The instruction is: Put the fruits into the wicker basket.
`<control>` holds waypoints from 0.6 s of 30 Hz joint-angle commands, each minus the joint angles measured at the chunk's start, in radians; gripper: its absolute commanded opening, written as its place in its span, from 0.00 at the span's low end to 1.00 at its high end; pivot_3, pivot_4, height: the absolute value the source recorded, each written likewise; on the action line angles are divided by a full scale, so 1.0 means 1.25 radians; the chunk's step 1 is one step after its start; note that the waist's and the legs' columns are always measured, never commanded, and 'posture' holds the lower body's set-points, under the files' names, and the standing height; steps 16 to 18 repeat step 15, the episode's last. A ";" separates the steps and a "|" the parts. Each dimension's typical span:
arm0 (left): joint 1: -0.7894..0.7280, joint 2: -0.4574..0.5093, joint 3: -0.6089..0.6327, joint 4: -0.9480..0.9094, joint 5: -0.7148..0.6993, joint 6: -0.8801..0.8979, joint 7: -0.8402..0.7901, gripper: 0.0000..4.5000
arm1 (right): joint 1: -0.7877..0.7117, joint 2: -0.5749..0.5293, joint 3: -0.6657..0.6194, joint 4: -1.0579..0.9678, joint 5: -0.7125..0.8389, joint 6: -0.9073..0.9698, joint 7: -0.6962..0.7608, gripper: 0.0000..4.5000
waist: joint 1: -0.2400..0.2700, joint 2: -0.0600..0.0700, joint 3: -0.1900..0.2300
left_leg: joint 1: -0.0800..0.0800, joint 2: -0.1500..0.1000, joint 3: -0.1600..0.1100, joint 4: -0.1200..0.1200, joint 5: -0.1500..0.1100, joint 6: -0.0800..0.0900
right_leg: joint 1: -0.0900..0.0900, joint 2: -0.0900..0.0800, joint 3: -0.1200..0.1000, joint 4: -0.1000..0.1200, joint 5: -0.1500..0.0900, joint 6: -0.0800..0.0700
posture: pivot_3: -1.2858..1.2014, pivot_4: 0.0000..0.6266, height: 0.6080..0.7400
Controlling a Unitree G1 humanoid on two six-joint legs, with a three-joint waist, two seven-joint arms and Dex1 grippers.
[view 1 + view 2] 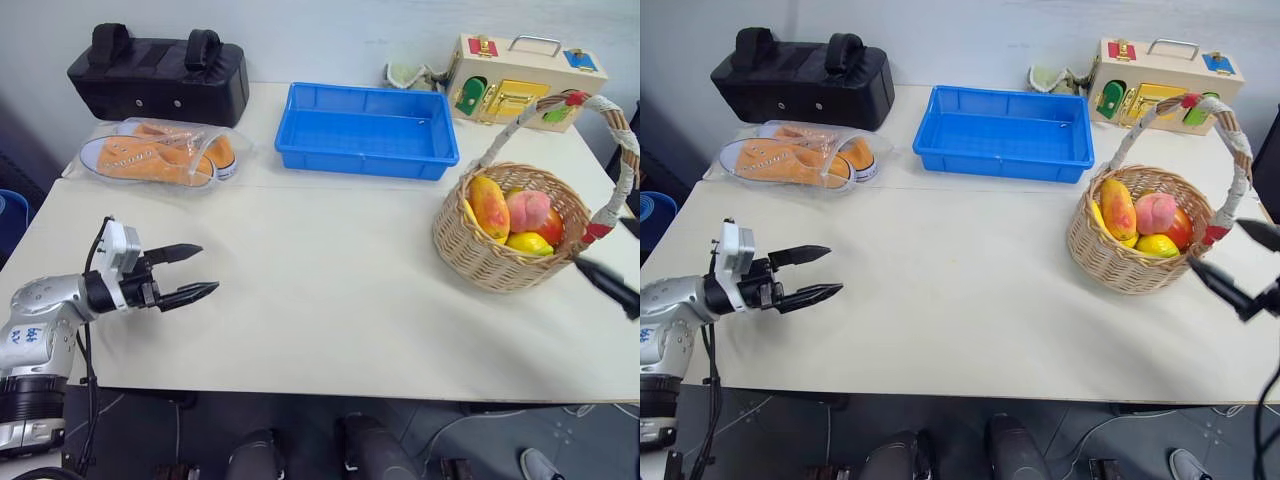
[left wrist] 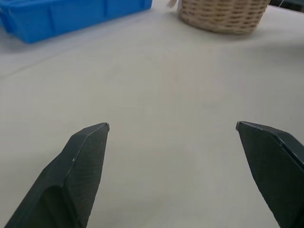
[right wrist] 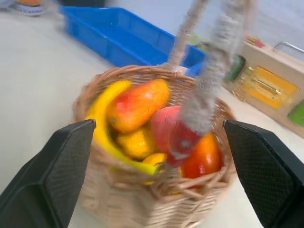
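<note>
Two pincers stand nearest, one at each side of the pale desk point(image 1: 330, 300). The left pincer point(image 1: 190, 272) hangs over bare desk near the front edge, its black fingers spread wide and holding nothing. The right pincer point(image 1: 1240, 265) sits just beside the wicker basket point(image 1: 480, 250), on its near right side; its fingers are also spread wide with nothing between them, and in the right wrist view they frame the basket without touching it.

Inside the basket lie the fruits: a mango point(image 1: 489, 205), a peach point(image 1: 528, 210), a lemon point(image 1: 530, 243), a second red-orange mango point(image 3: 204, 159) and a banana point(image 3: 102, 118) curving along the rim. The arched handle point(image 1: 610, 160) stands over them.

Farther back, a blue plastic tray point(image 1: 366, 150) sits mid-desk with nothing showing inside it, and orange shoes in clear wrapping point(image 1: 160, 152) lie to the left. Behind these are a black bag point(image 1: 160, 75) and a wooden latch box point(image 1: 525, 82).

No loose fruit shows anywhere on the desk, so the job looks finished, or all but finished; what seems left is drawing both arms clear.
</note>
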 commanded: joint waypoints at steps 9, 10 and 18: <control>0.314 -0.015 0.136 -0.307 0.016 -0.052 0.091 1.00 | -0.004 0.100 0.267 -0.092 -0.013 -0.096 0.140 0.99 | -0.011 -0.002 0.000 | 0.002 0.001 0.000 0.001 -0.001 0.002 | 0.002 -0.001 0.000 0.000 0.002 -0.001 | 0.52 0.24 1.00; 0.331 -0.019 0.141 -0.326 0.018 -0.053 0.101 1.00 | -0.029 0.112 0.295 -0.084 -0.023 -0.102 0.136 0.99 | -0.011 -0.002 0.000 | 0.003 0.001 0.000 0.000 -0.001 0.002 | 0.002 -0.001 -0.001 0.000 0.003 -0.001 | 0.52 0.24 1.00; 0.368 -0.047 0.148 -0.431 -0.006 -0.023 0.165 1.00 | -0.132 0.159 0.385 -0.019 -0.059 -0.132 0.121 0.99 | 0.001 -0.002 0.000 | 0.002 0.001 -0.001 0.000 -0.001 0.002 | 0.002 -0.001 -0.002 0.000 0.003 -0.002 | 0.52 0.24 1.00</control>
